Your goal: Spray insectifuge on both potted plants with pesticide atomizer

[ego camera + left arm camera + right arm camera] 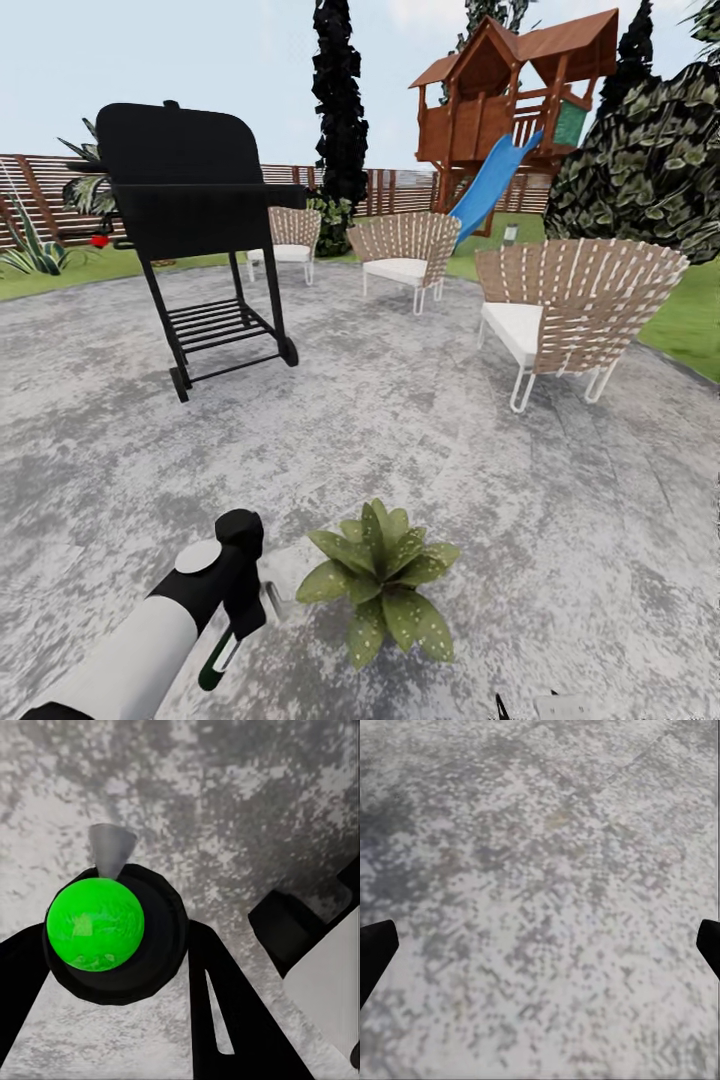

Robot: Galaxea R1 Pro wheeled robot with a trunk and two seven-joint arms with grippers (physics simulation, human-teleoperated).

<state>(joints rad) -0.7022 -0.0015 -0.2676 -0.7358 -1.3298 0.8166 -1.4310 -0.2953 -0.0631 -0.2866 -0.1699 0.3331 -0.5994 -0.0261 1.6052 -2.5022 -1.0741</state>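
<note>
My left gripper (pixel 240 622) is shut on the pesticide atomizer (pixel 219 660), a slim white and dark green sprayer hanging low at the front left of the patio. In the left wrist view the atomizer (pixel 95 924) shows as a bright green round part in a black collar, with a grey nozzle (pixel 112 847) pointing away between the black fingers (pixel 225 1020). One potted plant (pixel 380 585), a rosette of broad green leaves dotted with whitish specks of insectifuge (pixel 418 625), stands just right of the atomizer. The second plant is out of view. My right gripper (pixel 540 949) is open over bare stone.
A black grill on wheels (pixel 190 200) stands at the back left of the grey stone patio (pixel 420 440). Three wicker chairs (pixel 575 300) ring the back right. Beyond lie lawn, a slatted fence (pixel 40 190), and a wooden playhouse with a blue slide (pixel 490 180).
</note>
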